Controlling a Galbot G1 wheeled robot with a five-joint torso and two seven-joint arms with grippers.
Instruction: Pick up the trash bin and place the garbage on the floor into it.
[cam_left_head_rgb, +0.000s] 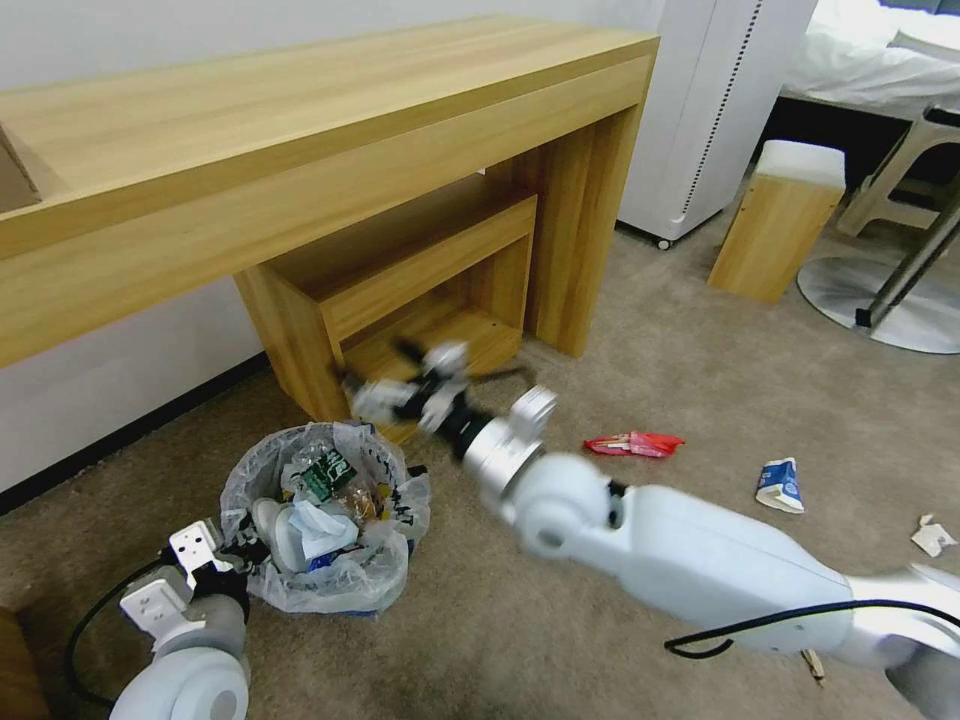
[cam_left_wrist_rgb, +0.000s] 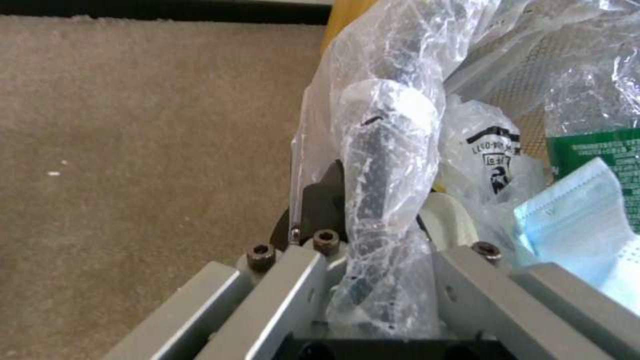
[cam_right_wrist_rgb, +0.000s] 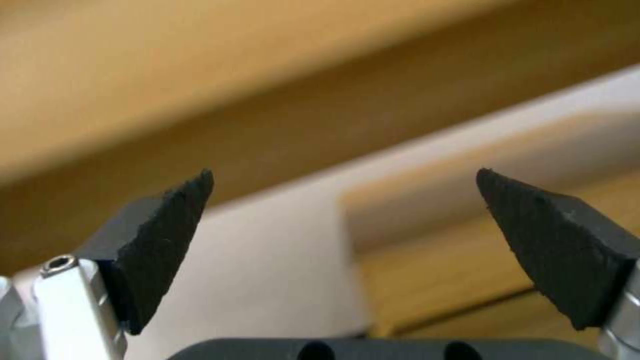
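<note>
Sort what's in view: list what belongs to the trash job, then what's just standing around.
Job:
trash bin, rim held by left gripper
red wrapper, carton, tissue and stick on the carpet
right gripper, open, empty

Standing around:
desk
wooden stool
white appliance
bed

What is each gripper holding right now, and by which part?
Left gripper clamps the trash bin by its bag-lined rim. Right gripper is open, empty.

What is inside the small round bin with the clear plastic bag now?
Inside the small round bin with the crinkly translucent bag lie a green-labelled packet, a pale blue face mask and some white pieces. Whatever lies below them is covered. The left hand grips the rim.
</note>
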